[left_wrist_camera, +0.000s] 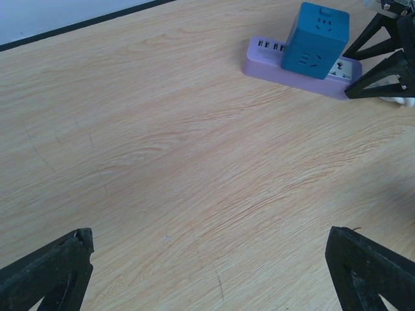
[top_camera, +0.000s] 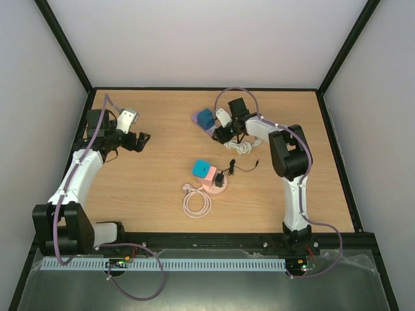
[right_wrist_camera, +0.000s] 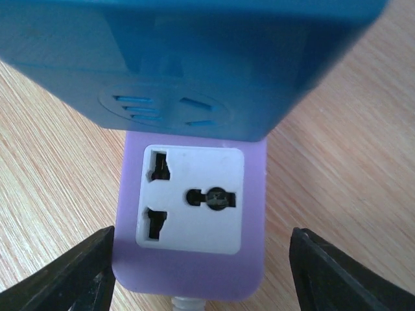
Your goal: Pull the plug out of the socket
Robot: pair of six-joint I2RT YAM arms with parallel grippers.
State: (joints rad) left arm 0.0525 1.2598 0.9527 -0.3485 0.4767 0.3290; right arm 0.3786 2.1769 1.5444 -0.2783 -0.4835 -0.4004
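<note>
A purple power strip (top_camera: 196, 118) lies at the back middle of the table with a blue cube adapter (top_camera: 205, 119) plugged into it. My right gripper (top_camera: 224, 133) is open, its jaws either side of the strip's cable end. In the right wrist view the fingers (right_wrist_camera: 74, 275) flank the purple strip (right_wrist_camera: 253, 214), apart from it, with an empty white socket face (right_wrist_camera: 191, 197) between them and the blue cube (right_wrist_camera: 194, 58) just beyond. My left gripper (top_camera: 144, 141) is open and empty over bare table at the left. Its view shows the strip (left_wrist_camera: 259, 63) and cube (left_wrist_camera: 316, 40) far off.
A pink socket (top_camera: 214, 188) with a teal cube (top_camera: 201, 168) and a black plug (top_camera: 221, 179) sits mid-table, a coiled white cable (top_camera: 196, 205) in front of it. Another white cable coil (top_camera: 243, 148) lies by the right gripper. A black frame edges the table.
</note>
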